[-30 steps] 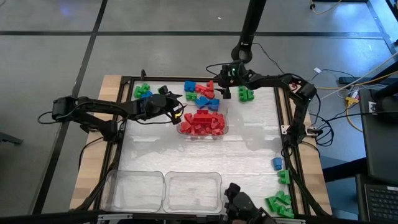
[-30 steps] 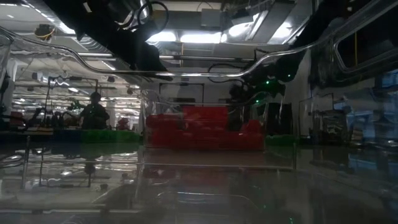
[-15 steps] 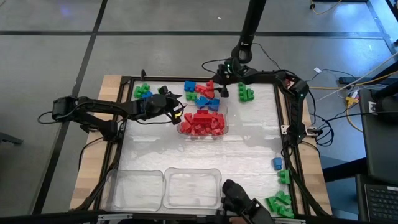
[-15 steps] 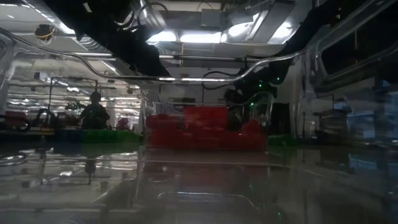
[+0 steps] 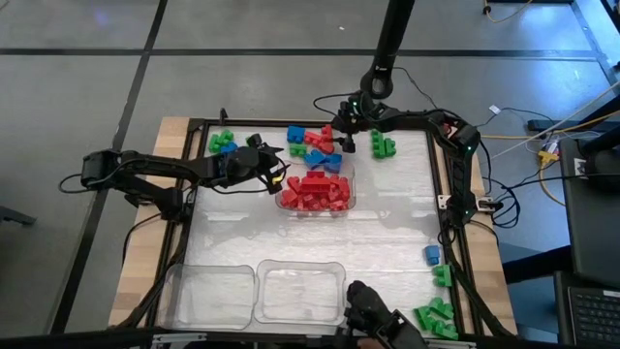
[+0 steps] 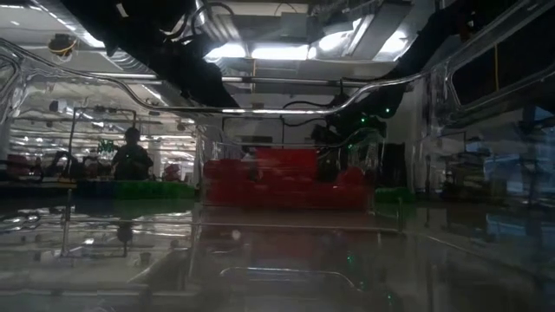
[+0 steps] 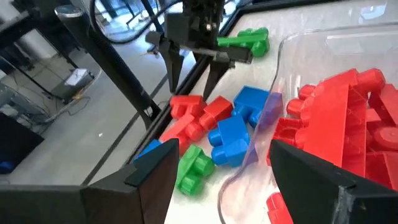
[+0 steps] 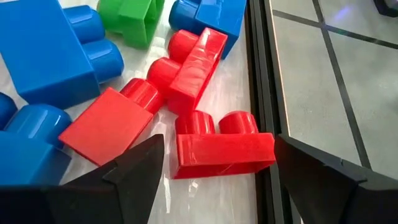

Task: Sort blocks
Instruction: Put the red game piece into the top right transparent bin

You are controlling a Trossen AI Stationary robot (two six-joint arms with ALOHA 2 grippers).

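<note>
A loose pile of red and blue blocks (image 5: 315, 143) lies by the table's far edge. My right gripper (image 5: 338, 136) hangs over that pile, open, pointing down. In the right wrist view its fingers (image 8: 134, 165) stand on either side of a flat red block (image 8: 221, 149) next to the frame rail, without plainly touching it. My left gripper (image 5: 280, 177) is open and raised at the left end of a clear tray (image 5: 347, 199) filled with red blocks (image 5: 315, 191). Blue blocks (image 7: 233, 134) and the tray's rim (image 7: 273, 106) lie ahead of it.
Two clear trays (image 5: 208, 296) (image 5: 298, 294) sit at the near edge. Green blocks (image 5: 384, 145) lie at the far left (image 5: 221, 142), beside the right gripper, and at the near right (image 5: 436, 315) with a blue one (image 5: 431, 254). A black frame rail (image 8: 258, 74) borders the pile.
My right gripper has turned a little but stayed over the red and blue pile. The left arm and the blocks have kept still.
</note>
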